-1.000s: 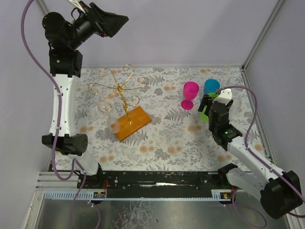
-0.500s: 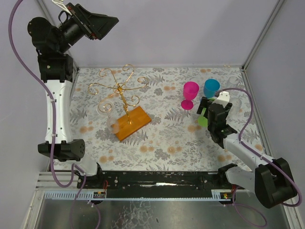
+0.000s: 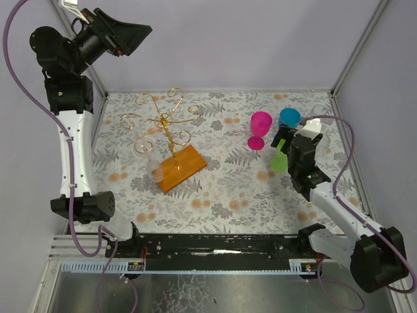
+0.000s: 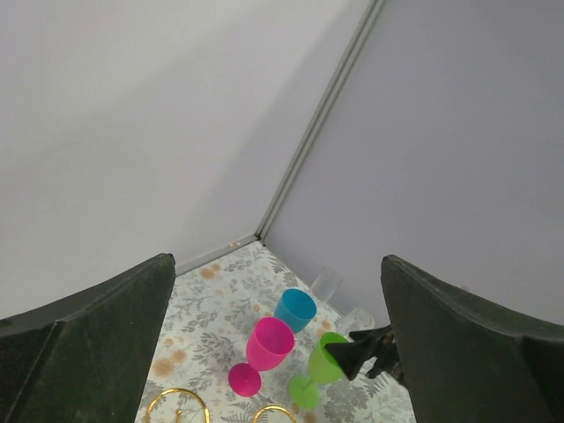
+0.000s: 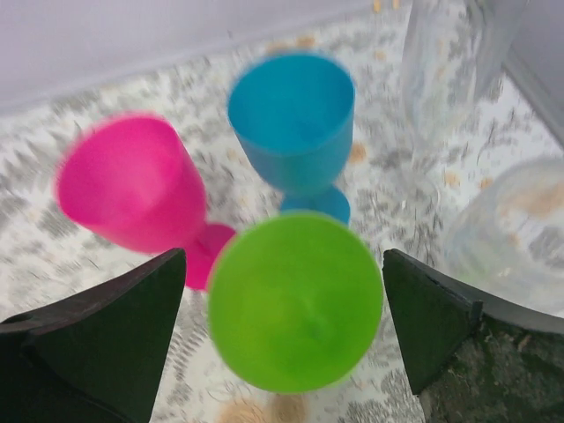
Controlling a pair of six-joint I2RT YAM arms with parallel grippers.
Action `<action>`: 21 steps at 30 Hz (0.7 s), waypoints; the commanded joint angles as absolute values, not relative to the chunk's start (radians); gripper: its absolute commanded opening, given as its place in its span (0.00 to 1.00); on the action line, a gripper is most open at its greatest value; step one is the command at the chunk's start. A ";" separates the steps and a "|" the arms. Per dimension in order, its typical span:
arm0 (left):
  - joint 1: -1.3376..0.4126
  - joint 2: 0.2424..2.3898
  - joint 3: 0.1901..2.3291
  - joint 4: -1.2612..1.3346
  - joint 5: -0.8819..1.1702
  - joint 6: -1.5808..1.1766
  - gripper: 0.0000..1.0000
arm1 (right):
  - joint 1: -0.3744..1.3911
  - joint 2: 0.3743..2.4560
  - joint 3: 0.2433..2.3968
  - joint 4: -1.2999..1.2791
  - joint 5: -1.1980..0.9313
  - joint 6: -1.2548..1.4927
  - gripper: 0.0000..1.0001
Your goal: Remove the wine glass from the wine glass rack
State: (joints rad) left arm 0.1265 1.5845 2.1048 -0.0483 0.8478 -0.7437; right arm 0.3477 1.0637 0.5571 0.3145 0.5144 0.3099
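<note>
The wine glass rack (image 3: 167, 121), gold wire on an orange-brown wooden base (image 3: 183, 166), stands left of centre. A clear wine glass (image 3: 155, 171) hangs from it by the base's left corner. Two of its gold loops (image 4: 175, 404) show at the bottom of the left wrist view. My left gripper (image 3: 127, 31) is open and empty, raised high at the back left, far above the rack. My right gripper (image 3: 285, 149) is open at the right. A green glass (image 5: 295, 301) stands between its fingers with a gap on each side; it also shows from above (image 3: 280, 161).
A pink glass (image 3: 260, 125) and a blue glass (image 3: 289, 119) stand just behind the green one. Clear glasses (image 5: 434, 77) stand in the back right corner. Walls close the back and sides of the flowered table (image 3: 221, 189).
My left arm has swung further left. My right gripper has shifted slightly around the green glass, which shows more from above now.
</note>
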 commanded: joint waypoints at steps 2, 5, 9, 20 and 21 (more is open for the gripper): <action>0.215 1.578 2.123 -0.013 0.859 -0.730 1.00 | 0.342 0.944 0.766 0.309 0.591 0.275 0.99; 0.273 1.581 2.120 -0.057 0.877 -0.710 1.00 | 0.342 0.950 0.942 0.256 0.556 0.262 0.99; 0.340 1.551 2.079 -0.173 0.895 -0.637 0.99 | 0.341 1.127 1.316 -0.049 0.376 0.317 0.99; 0.560 1.303 1.807 -0.397 1.039 -0.626 0.98 | 0.342 1.469 1.756 -0.324 -0.077 0.576 0.99; 0.578 1.282 1.788 -0.425 1.061 -0.632 0.98 | 0.343 1.476 1.755 -0.321 -0.091 0.579 0.99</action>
